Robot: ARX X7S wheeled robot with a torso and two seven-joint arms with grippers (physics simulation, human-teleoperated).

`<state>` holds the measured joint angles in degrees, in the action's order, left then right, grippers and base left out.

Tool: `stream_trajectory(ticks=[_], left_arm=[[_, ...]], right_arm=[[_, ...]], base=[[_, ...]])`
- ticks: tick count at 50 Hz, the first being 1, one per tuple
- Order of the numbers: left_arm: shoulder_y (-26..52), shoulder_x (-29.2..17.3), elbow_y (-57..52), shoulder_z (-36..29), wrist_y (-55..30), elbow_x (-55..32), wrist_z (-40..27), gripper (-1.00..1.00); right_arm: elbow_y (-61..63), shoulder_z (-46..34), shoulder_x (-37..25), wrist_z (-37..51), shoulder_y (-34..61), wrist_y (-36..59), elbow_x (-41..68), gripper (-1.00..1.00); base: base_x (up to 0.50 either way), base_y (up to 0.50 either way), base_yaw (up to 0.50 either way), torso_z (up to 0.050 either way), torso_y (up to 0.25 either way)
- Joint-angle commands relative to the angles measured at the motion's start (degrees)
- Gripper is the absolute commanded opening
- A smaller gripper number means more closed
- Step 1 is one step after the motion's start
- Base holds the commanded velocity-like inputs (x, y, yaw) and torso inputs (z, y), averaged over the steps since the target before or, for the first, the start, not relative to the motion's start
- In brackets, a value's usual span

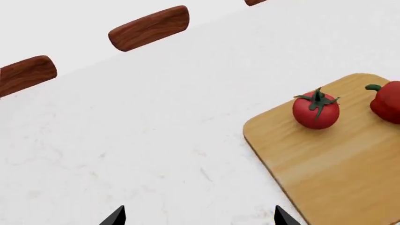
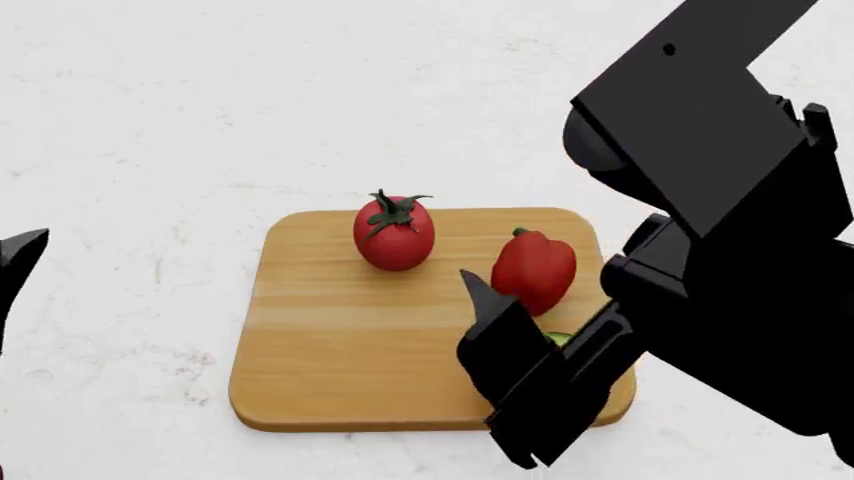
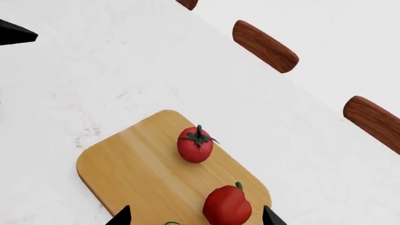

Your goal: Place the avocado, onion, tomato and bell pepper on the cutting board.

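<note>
Beyond the table (image 1: pixel 156 140) edge, wooden chair backs (image 1: pixel 149 28), unseen overhead.

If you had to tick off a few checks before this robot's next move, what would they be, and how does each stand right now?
1. Tomato on the cutting board: ok.
2. Bell pepper on the board, upright: ok.
3. Avocado on the board: cannot tell; only a green sliver shows under the right gripper.
4. Onion on the board: not ok; none in any view.
5. Left gripper empty: ok; open over bare table.
6. Right gripper released: cannot tell; tips apart, hold hidden.
</note>
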<state>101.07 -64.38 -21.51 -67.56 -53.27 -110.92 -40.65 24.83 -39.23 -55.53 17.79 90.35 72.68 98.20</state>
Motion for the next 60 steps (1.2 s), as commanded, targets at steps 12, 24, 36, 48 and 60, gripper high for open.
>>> stream_trajectory(ticks=[12, 24, 36, 48, 60], left_arm=[[10.26, -3.24, -3.98, -2.14, -11.90, -24.06, -11.70, 1.00], [12.92, -3.82, -5.36, -4.80, -16.26, -31.05, -15.76, 1.00], [11.88, -4.95, -7.52, -6.76, -17.55, -32.54, -17.49, 1.00], [10.31, -6.39, -8.74, -7.63, -17.87, -31.36, -17.97, 1.00], [5.15, -6.31, -8.98, -6.93, -15.81, -24.19, -13.23, 1.00]], right_arm=[[-1.96, -0.42, 1.83, -2.33, 2.86, 0.61, -3.08, 1.00], [-2.49, -0.89, 2.40, -3.71, 3.20, 0.45, -4.89, 1.00], [-2.51, -1.03, 2.24, -4.20, 2.66, -0.27, -5.53, 1.00], [-2.19, -0.94, 1.62, -4.37, 2.09, -1.00, -5.74, 1.00], [-2.09, -1.03, 0.95, -4.65, 1.42, -1.52, -6.21, 1.00]], base=[[0.00, 0.00, 0.00, 0.000, 0.000], [0.00, 0.00, 0.00, 0.000, 0.000], [0.00, 0.00, 0.00, 0.000, 0.000], [0.00, 0.00, 0.00, 0.000, 0.000], [0.00, 0.00, 0.00, 0.000, 0.000]])
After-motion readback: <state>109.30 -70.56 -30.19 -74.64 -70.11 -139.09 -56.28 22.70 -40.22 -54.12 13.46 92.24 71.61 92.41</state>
